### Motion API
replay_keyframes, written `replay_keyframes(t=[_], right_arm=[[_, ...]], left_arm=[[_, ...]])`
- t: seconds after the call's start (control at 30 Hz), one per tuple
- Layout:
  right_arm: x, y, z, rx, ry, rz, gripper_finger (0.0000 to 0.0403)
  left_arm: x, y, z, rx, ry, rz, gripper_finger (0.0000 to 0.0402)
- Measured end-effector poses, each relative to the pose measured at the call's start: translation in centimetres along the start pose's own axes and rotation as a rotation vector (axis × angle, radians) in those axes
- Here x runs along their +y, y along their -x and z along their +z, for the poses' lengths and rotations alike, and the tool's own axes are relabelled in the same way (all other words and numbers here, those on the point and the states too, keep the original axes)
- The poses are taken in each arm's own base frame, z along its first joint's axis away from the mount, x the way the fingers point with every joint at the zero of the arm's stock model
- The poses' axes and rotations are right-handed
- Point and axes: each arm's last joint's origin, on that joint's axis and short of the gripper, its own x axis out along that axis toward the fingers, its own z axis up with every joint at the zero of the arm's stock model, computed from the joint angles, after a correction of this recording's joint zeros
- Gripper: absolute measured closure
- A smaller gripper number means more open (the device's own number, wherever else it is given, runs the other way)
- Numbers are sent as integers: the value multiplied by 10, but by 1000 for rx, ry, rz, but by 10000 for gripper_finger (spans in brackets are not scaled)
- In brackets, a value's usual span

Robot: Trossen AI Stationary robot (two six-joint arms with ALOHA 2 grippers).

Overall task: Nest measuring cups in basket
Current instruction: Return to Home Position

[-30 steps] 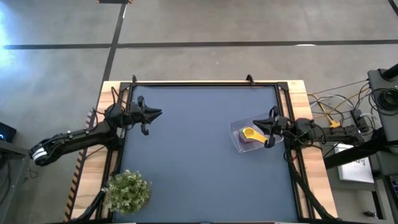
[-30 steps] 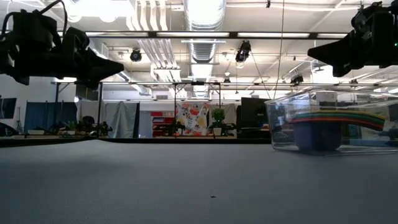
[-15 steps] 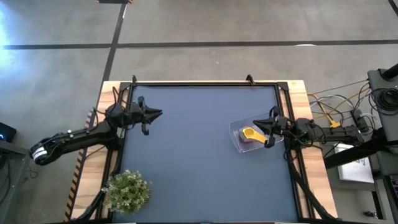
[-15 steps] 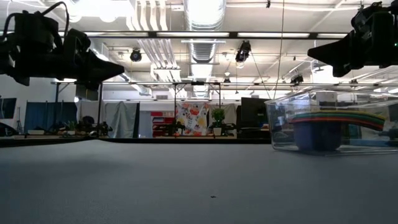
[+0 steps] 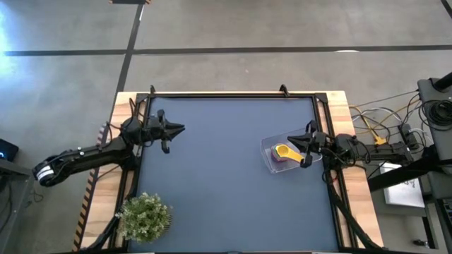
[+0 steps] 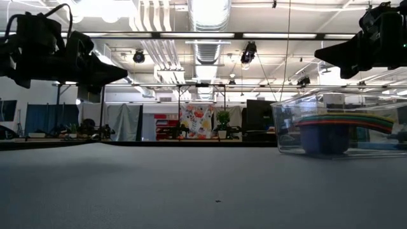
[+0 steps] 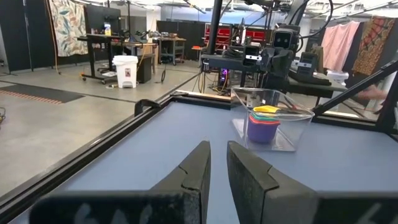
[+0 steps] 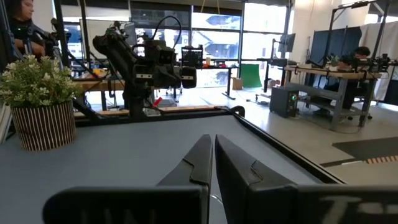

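The clear basket (image 5: 271, 164) stands on the blue mat near the table's right edge. The measuring cups (image 5: 282, 151) sit nested inside it, a yellow one on top and a purple one showing beneath. In the low view the stack (image 6: 324, 130) shows coloured handles fanned above a blue bowl. My right gripper (image 5: 291, 139) hovers above the basket's right part with its fingers shut, and it is empty (image 8: 213, 149). My left gripper (image 5: 181, 129) hangs above the mat near the table's left edge, shut and empty (image 7: 217, 163). It points toward the basket (image 7: 298, 124).
A potted plant (image 5: 145, 217) in a striped pot stands at the near left corner of the table. A raised black frame (image 5: 233, 94) runs along the mat's edges. Bare mat lies between the two arms. People sit at desks in the room behind.
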Motion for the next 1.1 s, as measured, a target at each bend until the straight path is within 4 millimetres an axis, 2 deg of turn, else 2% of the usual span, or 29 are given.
replay_keyframes(t=[1.1], right_arm=[[0,0,0,1,0,0,394]], left_arm=[[1,-3,-6,44,19,3,365]])
